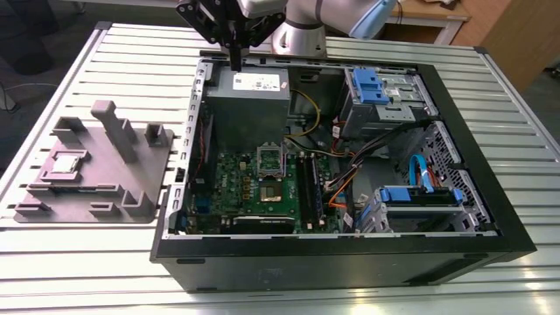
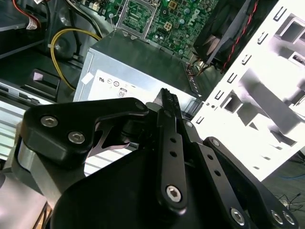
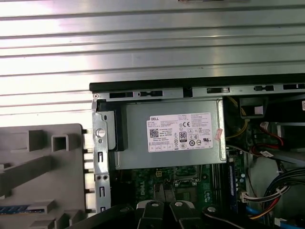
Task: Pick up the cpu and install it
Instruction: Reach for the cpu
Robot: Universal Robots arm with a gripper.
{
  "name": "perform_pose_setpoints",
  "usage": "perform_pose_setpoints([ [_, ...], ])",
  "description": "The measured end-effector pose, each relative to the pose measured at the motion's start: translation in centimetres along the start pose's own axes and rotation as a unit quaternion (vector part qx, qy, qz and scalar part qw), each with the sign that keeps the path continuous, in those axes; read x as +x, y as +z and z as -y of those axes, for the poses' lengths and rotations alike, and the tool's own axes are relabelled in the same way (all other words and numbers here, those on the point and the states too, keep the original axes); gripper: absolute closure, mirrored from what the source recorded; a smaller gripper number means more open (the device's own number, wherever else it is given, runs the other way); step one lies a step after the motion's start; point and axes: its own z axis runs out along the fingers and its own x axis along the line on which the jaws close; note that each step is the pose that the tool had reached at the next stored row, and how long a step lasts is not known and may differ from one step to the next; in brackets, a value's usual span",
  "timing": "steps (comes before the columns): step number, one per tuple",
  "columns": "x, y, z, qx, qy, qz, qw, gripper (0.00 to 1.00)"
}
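My black two-fingered pincer (image 1: 236, 64) hangs with its fingers pressed together just above the grey metal box with a white label (image 1: 252, 85), at the far end of the open black computer case (image 1: 350, 264). The small square silver-topped cpu (image 1: 68, 162) lies well apart on the grey moulded fixture (image 1: 144, 174), at the exterior view's left of the case.

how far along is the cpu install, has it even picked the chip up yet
Nothing looks done yet. The cpu lies on the grey fixture beside the computer case, untouched. The tool hangs shut and empty above the grey power supply box, well apart from the chip. Left: both pick-up and seating, since the motherboard socket shows its dark centre with no chip in it.
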Motion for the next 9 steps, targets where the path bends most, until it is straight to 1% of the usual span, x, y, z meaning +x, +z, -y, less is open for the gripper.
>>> perform_pose_setpoints([
  [9,0.57,-0.01,0.04,-0.0001,0.000,0.0005,1.00000,0.89],
])
